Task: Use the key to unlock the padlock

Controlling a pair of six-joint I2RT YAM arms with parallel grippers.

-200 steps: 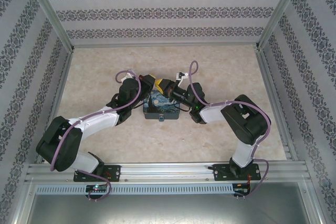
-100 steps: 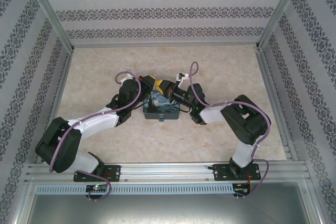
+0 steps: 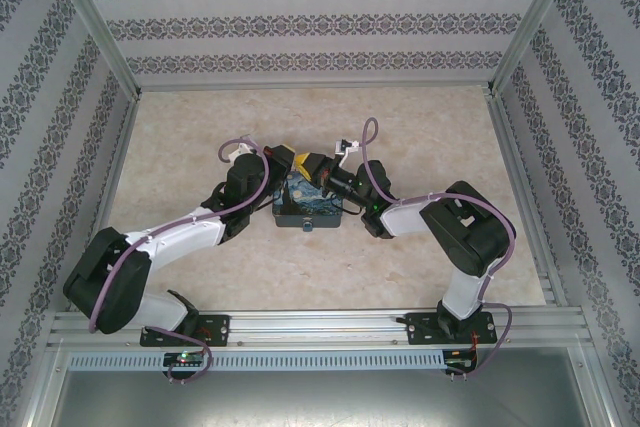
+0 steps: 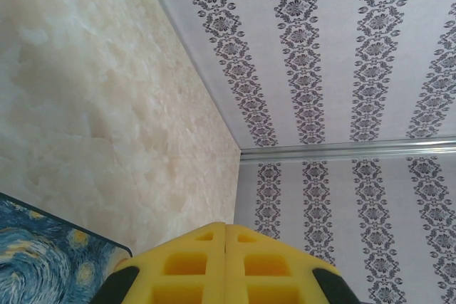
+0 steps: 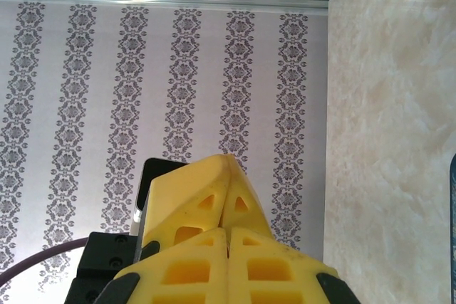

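The two grippers meet tip to tip above the far edge of the painted tin box (image 3: 308, 203). My left gripper (image 3: 288, 159) is shut, its yellow fingers (image 4: 192, 265) pressed flat together with nothing visible between them. The right gripper (image 3: 308, 163) is shut too, its pads (image 5: 274, 272) closed. In the right wrist view the left gripper (image 5: 229, 157) sits just ahead of the right one's tips, touching or nearly so. A tiny pale-blue spot on the box's near wall may be the padlock (image 3: 306, 228). The key is hidden.
A corner of the box lid (image 4: 43, 268) lies low on the left of the left wrist view. Patterned walls (image 3: 320, 22) and metal rails (image 3: 300, 325) enclose the marbled table (image 3: 430, 127). Both forearms lie close beside the box.
The left arm's elbow has drifted slightly down and to the left. Both grippers stay shut and tip to tip over the box.
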